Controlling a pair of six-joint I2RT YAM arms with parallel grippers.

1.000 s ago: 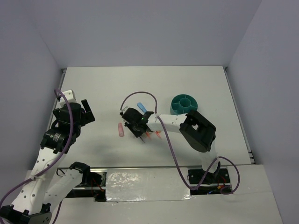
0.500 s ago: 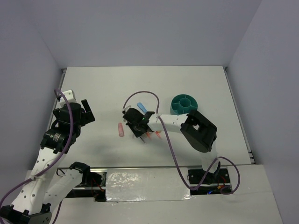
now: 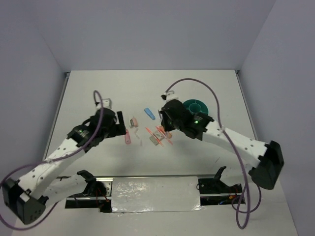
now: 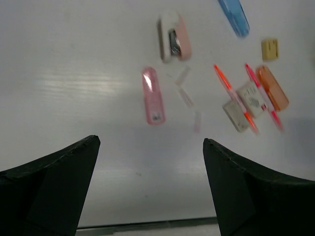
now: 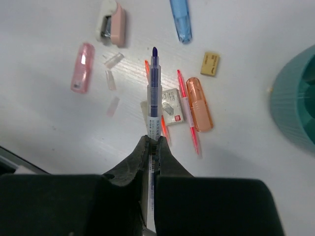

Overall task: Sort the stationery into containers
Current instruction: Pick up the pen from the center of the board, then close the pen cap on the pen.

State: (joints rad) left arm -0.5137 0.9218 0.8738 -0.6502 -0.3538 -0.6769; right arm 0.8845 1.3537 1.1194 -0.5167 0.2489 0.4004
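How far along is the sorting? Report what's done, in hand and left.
Done: nothing visibly sorted; the teal cup looks empty inside. In hand: the right end effector is shut on a blue pen; the left end effector hangs open and empty. Left: pink stapler, pink piece, blue piece, orange piece, tan block, white block and two orange-red pens lie outside the cup.

Probably lab: bare-walled white table (image 3: 123, 86)
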